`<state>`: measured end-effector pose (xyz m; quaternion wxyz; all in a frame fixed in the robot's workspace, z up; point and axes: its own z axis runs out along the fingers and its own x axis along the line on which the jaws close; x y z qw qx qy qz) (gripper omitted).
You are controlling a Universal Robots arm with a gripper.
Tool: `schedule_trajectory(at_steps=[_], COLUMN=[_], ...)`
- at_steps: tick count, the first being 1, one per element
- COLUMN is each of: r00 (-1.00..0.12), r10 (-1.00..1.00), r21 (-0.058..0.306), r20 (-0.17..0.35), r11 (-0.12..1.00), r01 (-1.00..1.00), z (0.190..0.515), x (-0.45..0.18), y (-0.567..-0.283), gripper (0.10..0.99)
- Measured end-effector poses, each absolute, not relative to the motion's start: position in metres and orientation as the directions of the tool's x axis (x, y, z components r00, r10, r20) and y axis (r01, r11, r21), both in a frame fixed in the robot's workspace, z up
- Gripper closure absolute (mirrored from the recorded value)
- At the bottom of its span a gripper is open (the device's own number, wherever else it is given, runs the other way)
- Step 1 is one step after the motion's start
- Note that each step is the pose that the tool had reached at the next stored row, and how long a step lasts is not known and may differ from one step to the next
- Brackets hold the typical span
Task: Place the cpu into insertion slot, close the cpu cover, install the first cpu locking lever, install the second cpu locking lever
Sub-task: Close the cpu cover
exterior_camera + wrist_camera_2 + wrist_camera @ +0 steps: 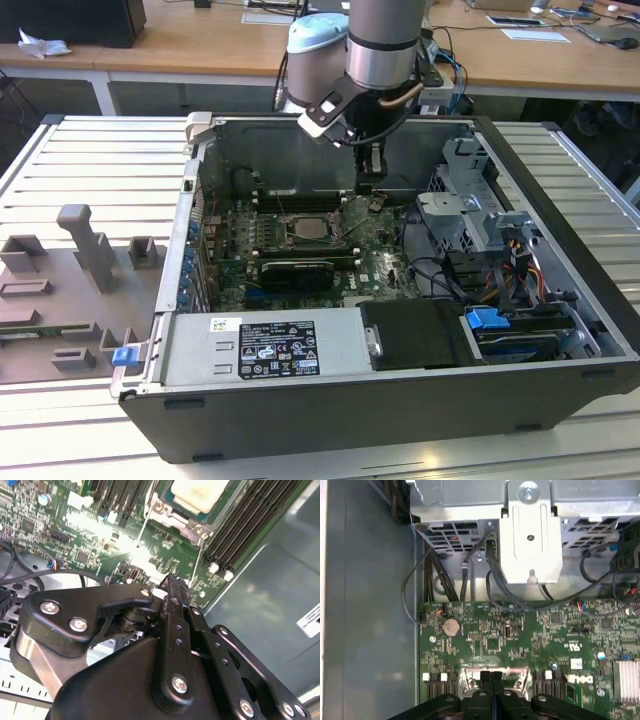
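Gripper (491,676): black, linked fingers pressed together with nothing between them; bottom centre of the first wrist view, lower half of the second wrist view (172,582), and upper centre of the exterior view (366,186), hanging from the arm inside the open computer case (400,420). It hovers over the green motherboard (520,645), near the socket but apart from it. Cpu (200,495): pale-topped square chip, top centre of the second wrist view, seated in the insertion slot (313,226), which lies just left of the gripper in the exterior view. Cpu cover (165,507): silvery frame, appears to lie flat around the chip's edge. Two thin lever rods (142,530) run out from the socket's corners toward the gripper; whether they are latched cannot be told. Memory slots (245,525): long black rows, right of the chip. Coin cell (451,626): round, silver, left of centre on the board. Black cables (420,595): looping above the board's edge. Drive cage (530,540): grey sheet metal, top of the first wrist view; right of centre in the exterior view. Black ribbed card (295,272): below the socket. Power supply (265,348): grey box with label, lower centre. Blue clip (487,322): lower right. Grey fixture blocks (85,245): left, on the ribbed metal table (60,170) that carries the case.
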<state>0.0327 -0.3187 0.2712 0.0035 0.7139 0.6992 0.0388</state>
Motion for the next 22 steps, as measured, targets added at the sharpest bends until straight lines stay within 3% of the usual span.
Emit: schedule_trajectory(at_steps=[22], r00=[0.011], r10=[0.999], r21=[0.037], r20=[0.049], r11=[-0.013], r01=[0.999], z=[0.249], x=[0.055], y=[-0.322], gripper=[0.980])
